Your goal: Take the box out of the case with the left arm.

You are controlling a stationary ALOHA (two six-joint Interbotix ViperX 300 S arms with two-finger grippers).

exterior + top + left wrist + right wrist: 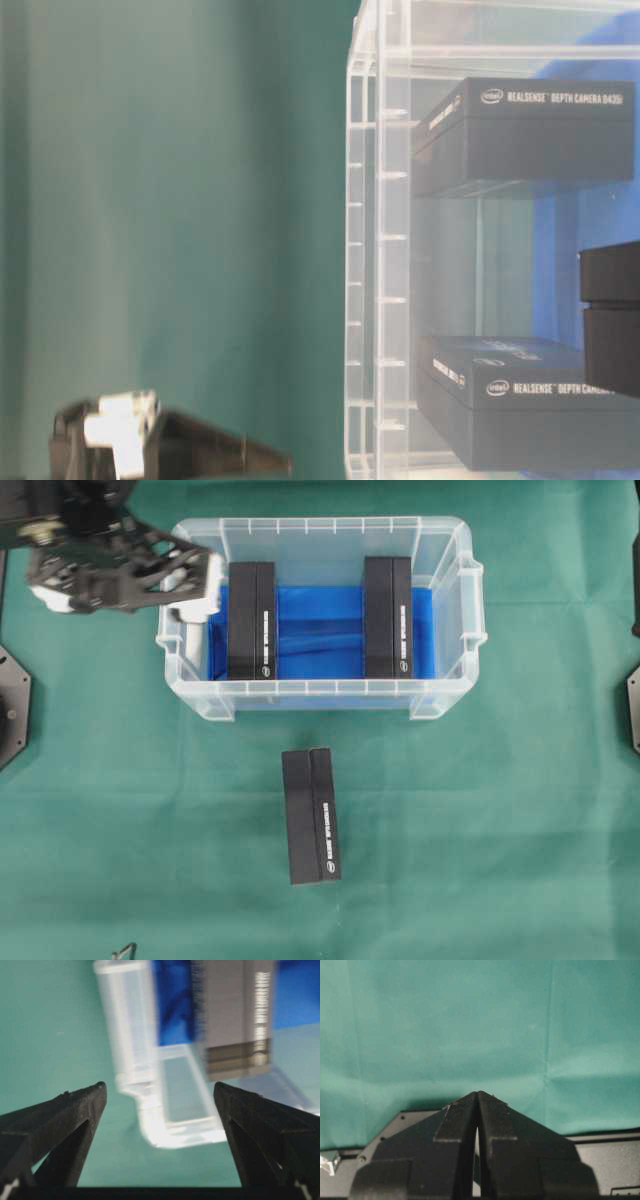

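The case (pixel 320 695) is a clear tub with a blue floor, standing at the back middle of the green cloth. Two black boxes lie in it, one at its left end (pixel 252 620) and one toward its right (pixel 388 617). My left gripper (pixel 203 585) hovers open over the case's left rim, beside the left box and holding nothing. In the left wrist view its fingers (pixel 75 1112) spread wide around the blurred case corner (pixel 170 1110), with the box (pixel 235 1020) ahead. My right gripper (pixel 477 1094) is shut and empty above bare cloth.
A third black box (pixel 311 815) lies on the cloth in front of the case. Arm bases sit at the left edge (pixel 12 705) and the right edge (pixel 633 710). The table-level view shows the case wall (pixel 375 300) and boxes behind it.
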